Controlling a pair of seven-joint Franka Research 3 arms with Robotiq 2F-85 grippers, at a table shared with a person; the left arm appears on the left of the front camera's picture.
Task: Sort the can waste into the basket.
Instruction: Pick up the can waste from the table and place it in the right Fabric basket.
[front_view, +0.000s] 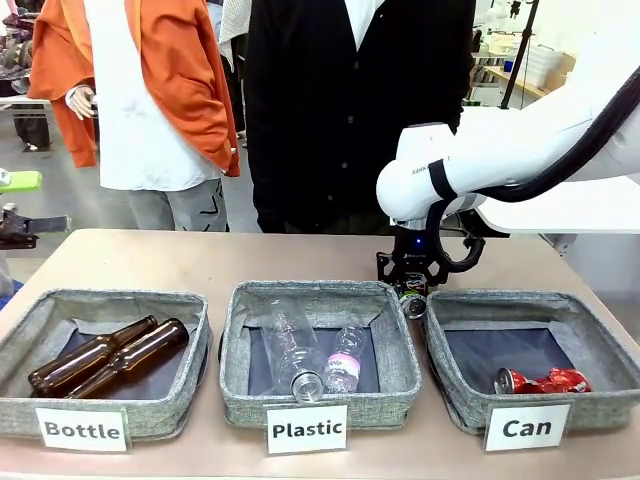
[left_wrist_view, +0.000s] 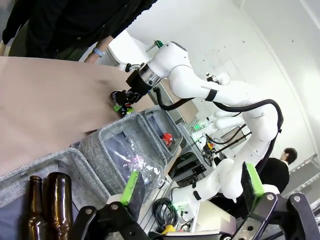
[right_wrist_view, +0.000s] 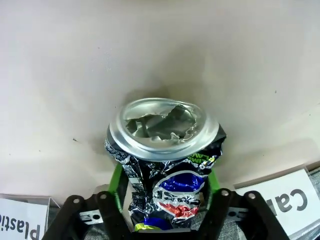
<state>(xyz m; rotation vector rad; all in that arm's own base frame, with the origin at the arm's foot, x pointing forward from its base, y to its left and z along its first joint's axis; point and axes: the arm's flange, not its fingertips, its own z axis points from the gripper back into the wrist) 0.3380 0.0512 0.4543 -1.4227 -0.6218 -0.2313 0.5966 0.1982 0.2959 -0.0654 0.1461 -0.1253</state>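
A crushed black and silver can (right_wrist_view: 162, 130) with coloured print lies on the table behind the gap between two baskets. My right gripper (front_view: 412, 292) reaches down over this can (front_view: 412, 304), its green pads (right_wrist_view: 116, 176) pressed against the can's two sides. A crushed red can (front_view: 545, 381) lies inside the grey fabric basket (front_view: 600, 340) labelled "Can" at the right. My left gripper (left_wrist_view: 192, 195) is held open and level off the table's left end with nothing between its fingers; from there the right gripper (left_wrist_view: 124, 100) shows farther off on the table.
The middle basket (front_view: 395, 330) labelled "Plastic" holds clear plastic bottles (front_view: 300, 360). The left basket (front_view: 30, 310) labelled "Bottle" holds two brown glass bottles (front_view: 110, 358). A person in dark clothes (front_view: 350, 110) stands at the far edge. Bare tabletop lies behind the baskets.
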